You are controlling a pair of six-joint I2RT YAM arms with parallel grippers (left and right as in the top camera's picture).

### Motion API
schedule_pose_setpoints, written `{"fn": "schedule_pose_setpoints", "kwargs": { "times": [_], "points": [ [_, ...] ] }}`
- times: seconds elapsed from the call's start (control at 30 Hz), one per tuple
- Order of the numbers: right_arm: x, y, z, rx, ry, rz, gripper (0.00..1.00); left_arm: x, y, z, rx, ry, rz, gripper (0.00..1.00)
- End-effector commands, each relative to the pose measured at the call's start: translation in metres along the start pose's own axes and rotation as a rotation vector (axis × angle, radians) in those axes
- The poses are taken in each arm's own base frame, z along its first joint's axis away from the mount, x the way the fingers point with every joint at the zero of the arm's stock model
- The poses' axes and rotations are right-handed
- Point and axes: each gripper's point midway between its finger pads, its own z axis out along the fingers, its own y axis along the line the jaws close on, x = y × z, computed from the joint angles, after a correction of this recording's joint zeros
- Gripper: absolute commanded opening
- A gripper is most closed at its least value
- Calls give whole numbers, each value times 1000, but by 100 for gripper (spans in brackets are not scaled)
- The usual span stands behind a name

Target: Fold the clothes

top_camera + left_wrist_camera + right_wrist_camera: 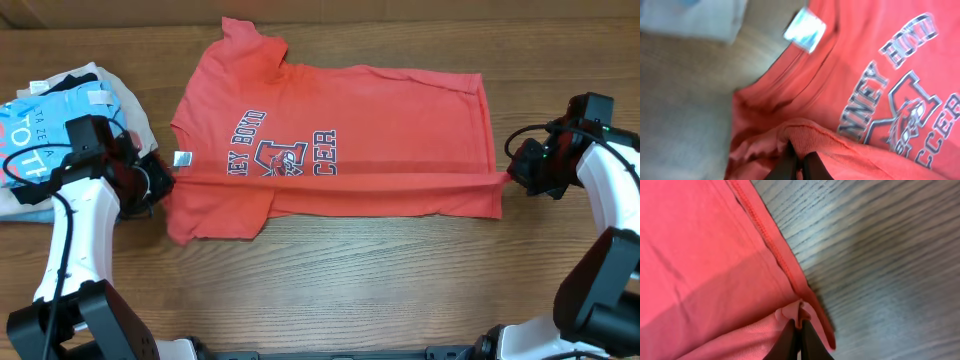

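The coral-red T-shirt (380, 120) lies flat across the middle of the wooden table (380, 275), chest print up, its neck end toward the left arm and its hem toward the right arm. A straight crease runs the length of the shirt from one gripper to the other, with a narrow band of cloth lying on the near side of it. The left gripper (160, 183) is closed tight on a bunched ridge of red cloth at the neck end, just below the white neck label (181, 158); the left wrist view shows the dark fingertips (790, 162) pressed together with the fabric rolled over them. The right gripper (508, 177) is pinched closed on the hem edge between its two corners, and in the right wrist view a small fold of cloth sits squeezed between its fingertips (792, 335) right beside the stitched hem seam (765, 235). One sleeve points to the far edge of the table, the other spreads toward the near edge beside the left arm. Bare wood runs wide along the near side of the shirt and past the hem around the right arm; the far side has only a thin strip. A pile of folded garments (40, 130), a light blue printed tee on top, crowds the left gripper closely
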Motion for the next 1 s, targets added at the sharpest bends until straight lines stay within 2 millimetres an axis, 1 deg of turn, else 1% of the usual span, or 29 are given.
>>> {"fn": "schedule_pose_setpoints", "kwargs": {
  "times": [0.0,0.07,0.17,0.47,0.77,0.97],
  "points": [
    [-6,-5,6,24,-16,-11,4,-3,-6,9,-6,-13,15,4],
    [-10,-4,6,18,-36,-14,4,-5,-15,15,4,-20,41,5],
    [-16,-1,6,7,-58,-19,4,-7,-21,23,11,-25,62,5],
    [-25,6,6,-21,-94,-37,4,-6,-18,41,-3,-1,57,4],
    [-33,14,5,-54,-128,-50,4,-7,-17,44,-9,-6,57,4],
    [-33,22,16,-57,-117,-71,5,-11,-17,44,-12,-19,55,4]
  ]
}}
